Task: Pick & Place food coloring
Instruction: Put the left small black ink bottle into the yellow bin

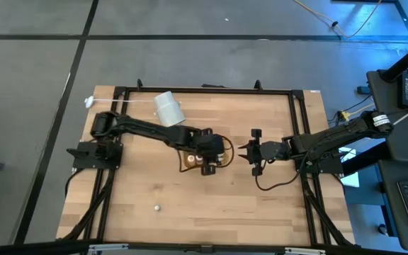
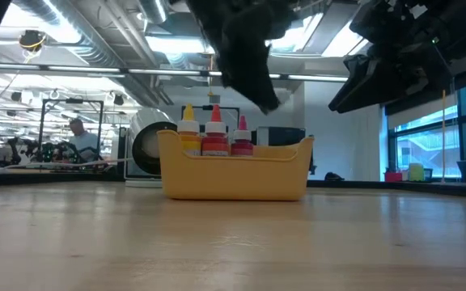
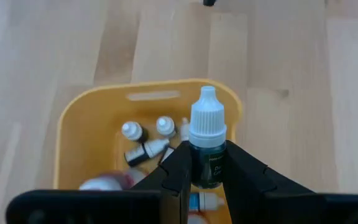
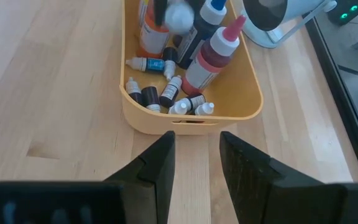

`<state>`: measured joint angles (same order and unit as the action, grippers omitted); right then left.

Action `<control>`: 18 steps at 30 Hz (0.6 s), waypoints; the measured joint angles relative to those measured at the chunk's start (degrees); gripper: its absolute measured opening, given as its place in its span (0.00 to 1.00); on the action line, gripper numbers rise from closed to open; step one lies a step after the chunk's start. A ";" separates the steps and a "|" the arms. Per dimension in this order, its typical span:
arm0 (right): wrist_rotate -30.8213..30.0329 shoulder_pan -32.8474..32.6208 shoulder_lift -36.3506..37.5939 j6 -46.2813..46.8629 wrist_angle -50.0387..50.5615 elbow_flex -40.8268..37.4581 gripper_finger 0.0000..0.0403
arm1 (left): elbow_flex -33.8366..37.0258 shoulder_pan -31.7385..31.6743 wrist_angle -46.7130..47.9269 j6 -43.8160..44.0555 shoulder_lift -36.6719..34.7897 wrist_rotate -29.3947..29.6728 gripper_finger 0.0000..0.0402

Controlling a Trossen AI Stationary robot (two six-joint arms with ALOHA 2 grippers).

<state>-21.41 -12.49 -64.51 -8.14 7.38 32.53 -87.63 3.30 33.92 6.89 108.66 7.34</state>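
Left gripper (image 3: 205, 177) clamps one dark food coloring bottle (image 3: 207, 146) above the orange tray (image 3: 92, 115); many lie below it (right gripper (image 4: 196, 158) waits nearby, half-open, empty)

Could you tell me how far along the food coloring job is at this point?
Midway, by the look of it. The left gripper is shut on a small dark bottle above the orange tray. Several small bottles lie in the tray. The right gripper waits beside the tray, holding nothing.

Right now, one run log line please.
left end effector: shut on dark white-capped bottle | above orange plastic tray | right end effector: empty, beside tray
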 joint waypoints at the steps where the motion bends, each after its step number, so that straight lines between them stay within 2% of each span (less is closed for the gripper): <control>1: 0.00 -0.02 0.00 0.00 0.09 0.00 0.32 | -0.34 -0.18 -0.26 -0.52 0.81 -0.28 0.17; 18: 0.00 -0.02 0.00 0.07 0.21 0.00 0.32 | -0.51 -1.54 -0.13 -2.75 6.69 -1.50 0.19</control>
<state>-21.41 -12.51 -64.51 -8.08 7.60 32.53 -88.14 1.76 33.79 4.14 115.35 5.85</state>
